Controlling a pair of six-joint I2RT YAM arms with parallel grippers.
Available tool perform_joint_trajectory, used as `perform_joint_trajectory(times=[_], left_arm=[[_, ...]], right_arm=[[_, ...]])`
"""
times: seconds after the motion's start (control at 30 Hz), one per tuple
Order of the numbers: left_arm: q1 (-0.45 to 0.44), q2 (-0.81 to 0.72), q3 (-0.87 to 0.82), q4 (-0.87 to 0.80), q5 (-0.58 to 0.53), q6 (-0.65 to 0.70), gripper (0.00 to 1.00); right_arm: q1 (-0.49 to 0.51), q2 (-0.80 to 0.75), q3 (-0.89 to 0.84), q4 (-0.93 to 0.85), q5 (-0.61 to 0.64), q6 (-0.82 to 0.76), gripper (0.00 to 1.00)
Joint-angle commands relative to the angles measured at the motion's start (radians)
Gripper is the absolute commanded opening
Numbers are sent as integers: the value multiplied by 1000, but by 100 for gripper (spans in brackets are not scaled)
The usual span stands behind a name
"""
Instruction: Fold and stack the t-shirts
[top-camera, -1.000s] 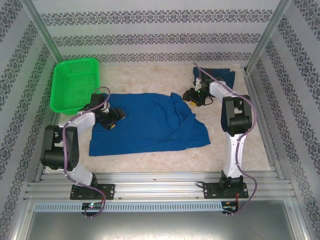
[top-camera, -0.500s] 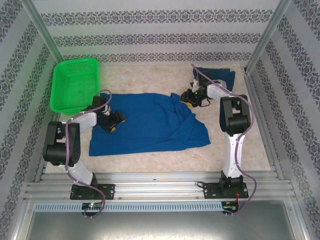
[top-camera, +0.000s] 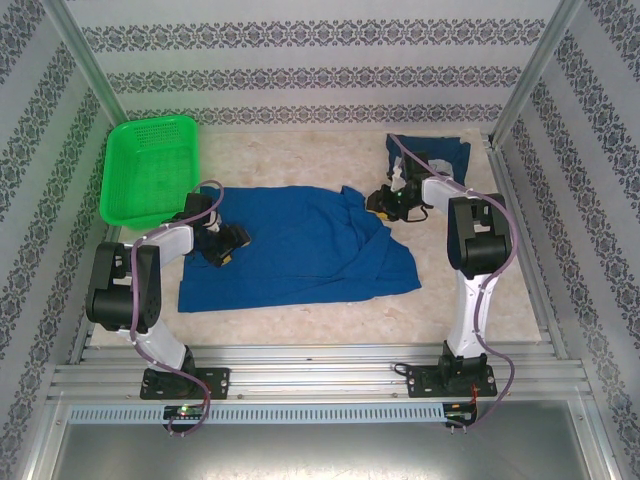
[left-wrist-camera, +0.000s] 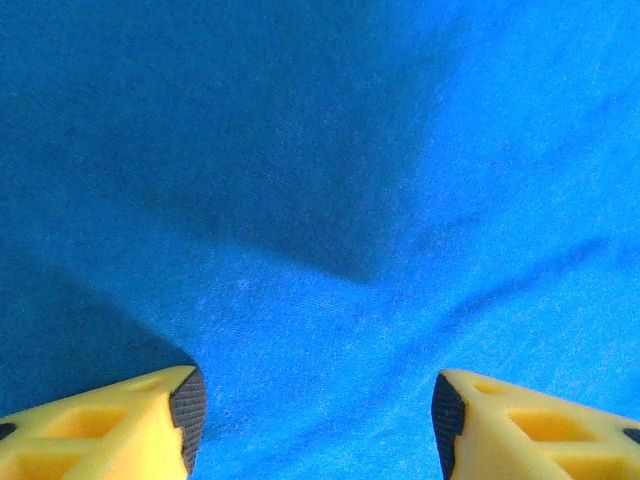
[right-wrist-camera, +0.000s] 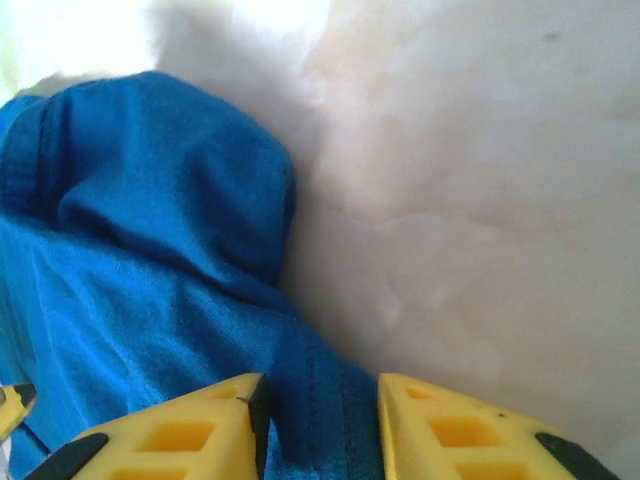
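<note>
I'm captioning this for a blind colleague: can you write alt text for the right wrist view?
The right gripper straddles the edge of a blue t-shirt, fabric between its yellow fingers. The shirt bunches up at left; bare pale table lies right.

A robotics lab's test cell; a marble-patterned table (top-camera: 300, 325) is boxed in by bare aluminium posts (top-camera: 82, 62) and wall panels (top-camera: 300, 78) printed with repeating floral bands; the cabled left arm (top-camera: 115, 290) and right arm (top-camera: 478, 235) are bolted to slotted aluminium rails (top-camera: 320, 368) along the table's near edge.
</note>
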Motion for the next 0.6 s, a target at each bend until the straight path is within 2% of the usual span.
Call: perform_joint_trajectory(times=[0.0,0.17,0.43,0.57], left_arm=[[-3,21,-15,-18,-23,33,63],[7,25,-21,-37,-37,32,63],[38,45,-9,-156,-153,25,65],[56,52,-11,-186,-190,29,65]], right_arm=[[4,-17,-12,32,-36,0,24],[-7,-28,-12,39,-17,24,1],[-65,-77,8,-35,159,13,0],[-90,-74,8,-69,200,16,0]])
